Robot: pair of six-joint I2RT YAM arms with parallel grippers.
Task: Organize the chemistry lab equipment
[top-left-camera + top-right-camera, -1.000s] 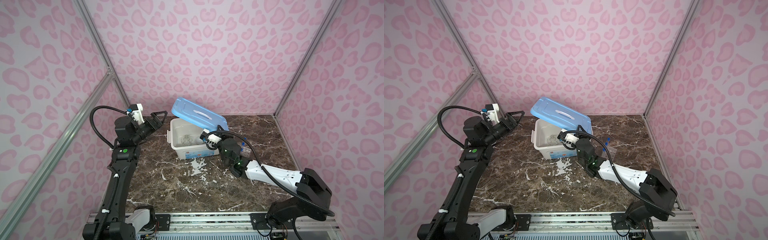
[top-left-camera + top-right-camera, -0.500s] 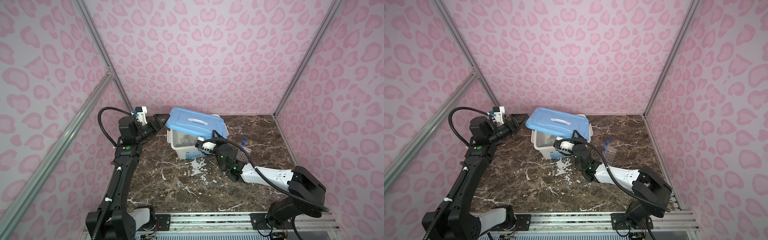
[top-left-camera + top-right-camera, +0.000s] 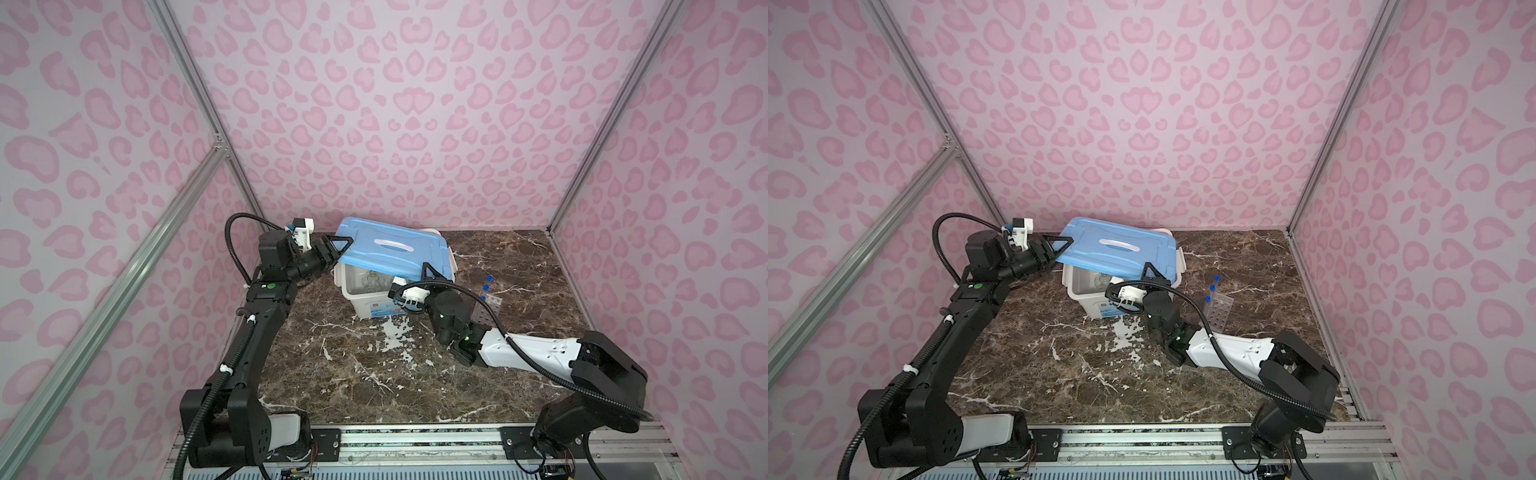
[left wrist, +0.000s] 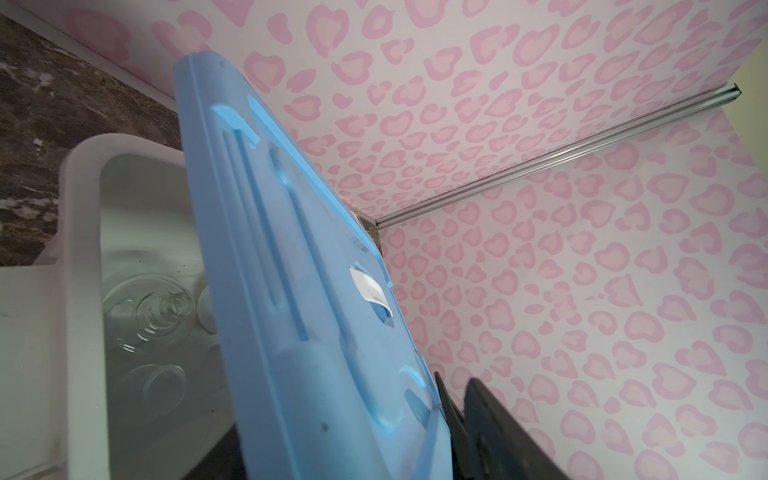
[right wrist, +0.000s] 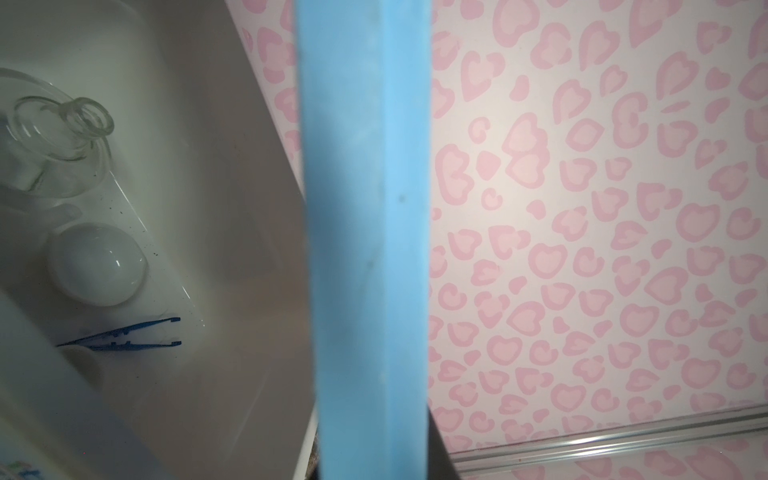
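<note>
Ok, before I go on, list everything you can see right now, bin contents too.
blue lid: one, blue, tilted over the bin, not seated
white bin: one, white, far middle of the table
glass flasks: at least two, clear, inside the bin
white bowl: one seen, white, inside the bin
tweezers: one, dark blue, inside the bin beside the bowl
test tubes: three, clear with blue caps, standing in the rack
rack: one, clear, on the table right of the bin
table: one, brown marble
left end effector: black, jaws around the lid's left edge, grip unclear
right end effector: black, shut on the lid's near edge
</note>
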